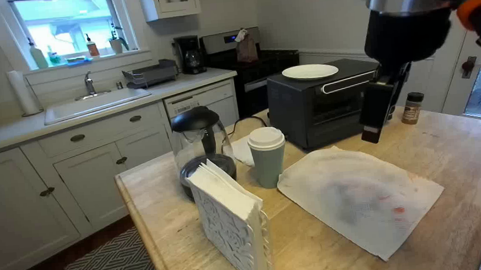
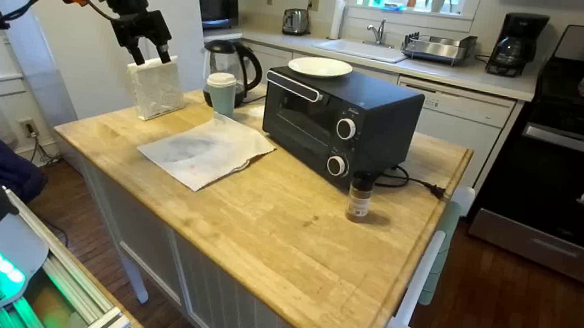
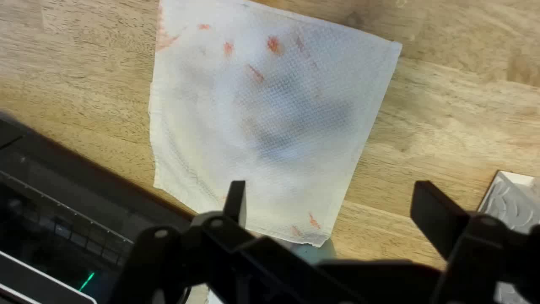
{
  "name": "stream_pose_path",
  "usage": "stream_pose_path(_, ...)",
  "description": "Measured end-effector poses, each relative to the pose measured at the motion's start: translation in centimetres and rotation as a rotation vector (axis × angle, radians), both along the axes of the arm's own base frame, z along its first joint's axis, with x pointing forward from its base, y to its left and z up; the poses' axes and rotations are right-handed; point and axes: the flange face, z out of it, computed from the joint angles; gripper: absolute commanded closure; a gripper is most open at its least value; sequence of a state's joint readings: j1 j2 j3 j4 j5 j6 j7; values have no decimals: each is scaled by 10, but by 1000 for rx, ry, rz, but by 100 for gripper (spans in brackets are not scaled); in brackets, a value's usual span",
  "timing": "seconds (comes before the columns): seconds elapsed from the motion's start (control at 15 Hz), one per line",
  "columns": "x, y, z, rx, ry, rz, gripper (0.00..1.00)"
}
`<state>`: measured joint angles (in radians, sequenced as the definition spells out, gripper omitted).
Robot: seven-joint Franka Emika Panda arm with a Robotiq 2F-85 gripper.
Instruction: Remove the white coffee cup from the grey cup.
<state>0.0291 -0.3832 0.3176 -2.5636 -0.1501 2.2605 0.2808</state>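
The grey cup (image 1: pixel 268 167) is a grey-green tapered tumbler standing upright on the wooden table; it also shows in an exterior view (image 2: pixel 223 100). A white lid-like top (image 1: pixel 266 138) sits on its rim, also seen in an exterior view (image 2: pixel 222 80). A separate tapered white cup does not show. In the wrist view only a sliver of the grey cup (image 3: pixel 316 252) shows, mostly hidden behind the gripper and beside the paper sheet. My gripper (image 2: pixel 152 56) is raised above the table, apart from the cup. Its fingers (image 3: pixel 332 198) are wide apart with nothing between them.
A stained paper sheet (image 1: pixel 357 198) lies beside the cup. A clear kettle with a black lid (image 1: pixel 195 120) stands close to the cup. A carved napkin holder (image 1: pixel 231 230), a black toaster oven (image 1: pixel 288 110) with a white plate (image 1: pixel 310 71) on top, and a spice jar (image 1: pixel 412 109) stand around.
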Motion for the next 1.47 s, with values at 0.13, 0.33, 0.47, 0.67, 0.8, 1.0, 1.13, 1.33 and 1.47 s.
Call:
stream_pose_path(0.13,0,0,0,0,0,0,0)
stream_pose_path(0.33,0,0,0,0,0,0,0)
stream_pose_path(0.47,0,0,0,1,0,0,0)
stream_pose_path(0.67,9,-8,11,37,-23,25,0)
stream_pose_path(0.8,24,-24,30,105,-58,73,0)
stream_pose_path(1.0,53,-58,57,220,-98,112,0)
stream_pose_path(1.13,74,-79,68,264,-116,103,0)
stream_pose_path(1.33,105,-104,71,310,-123,59,0)
stream_pose_path(1.47,121,-113,67,315,-118,36,0)
